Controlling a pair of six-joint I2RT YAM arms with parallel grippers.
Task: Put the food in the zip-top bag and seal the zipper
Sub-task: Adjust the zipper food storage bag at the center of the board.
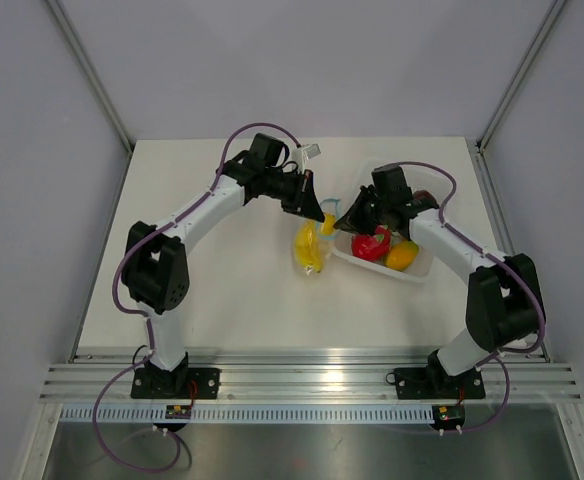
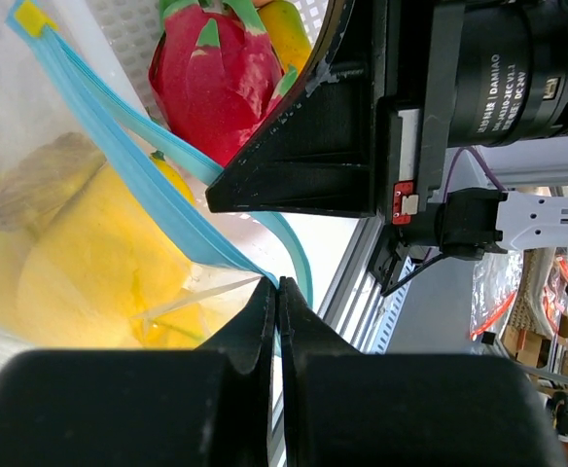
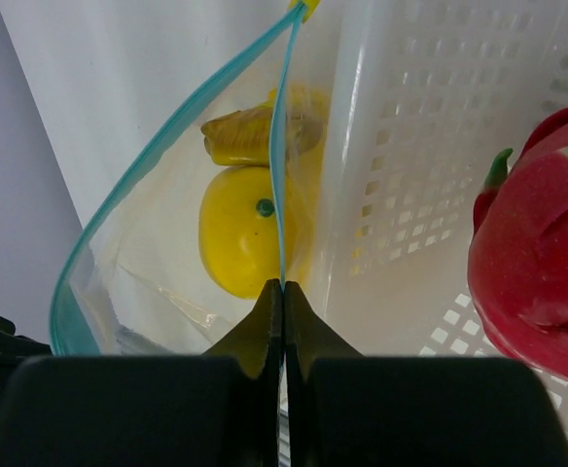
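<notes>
Top view: zip-top bag (image 1: 312, 250) sits between both arms, just beside white tray (image 1: 417, 270). Wrist views only: left gripper (image 2: 277, 292) and right gripper (image 3: 282, 292) jaws clenched on zipper (image 3: 280, 146); mouth gapes, lemon (image 3: 240, 229) inside.

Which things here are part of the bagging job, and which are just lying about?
In the job:
- clear crinkly plastic zip-top bag
- light-blue zipper strip, pinched by left end effector and right end effector
- glossy yellow toy lemon and yellow toy banana bunch, inside the bag

Lying about:
- white perforated plastic tray
- red toy dragon fruit and orange-yellow toy fruit, in it
</notes>
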